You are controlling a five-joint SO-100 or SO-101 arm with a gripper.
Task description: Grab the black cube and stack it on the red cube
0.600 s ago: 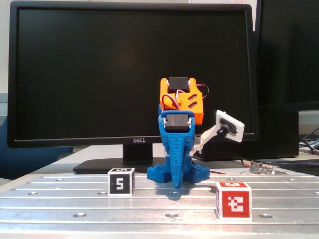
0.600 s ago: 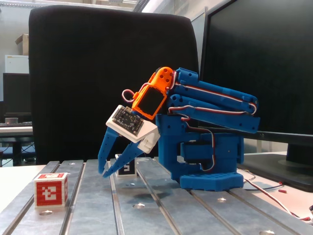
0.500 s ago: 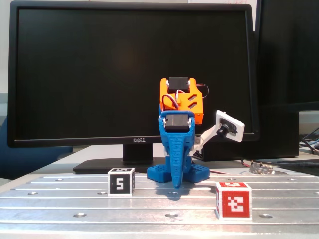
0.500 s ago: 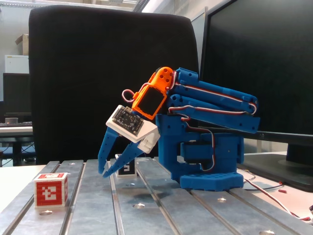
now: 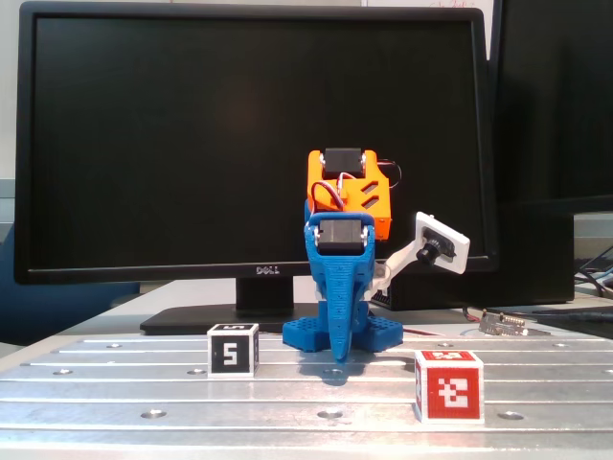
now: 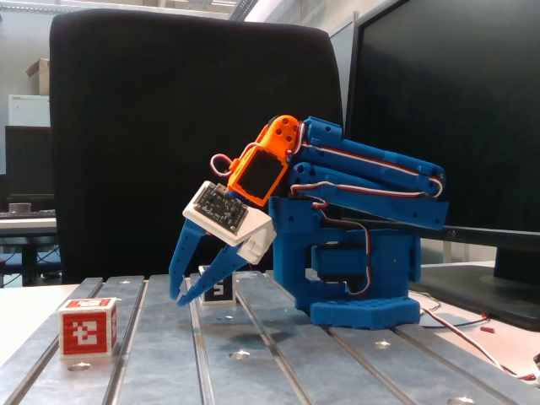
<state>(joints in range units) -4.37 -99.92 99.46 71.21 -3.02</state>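
Blue hand (image 6: 184,300): fingers closed, empty, tips angled down just over my ribbed metal surface (image 6: 278,371). Black cube (image 5: 233,350): on the surface, beside the arm's base, ungrasped. Red cube (image 5: 448,385): well apart, nearer the front-view camera, top clear for stacking.
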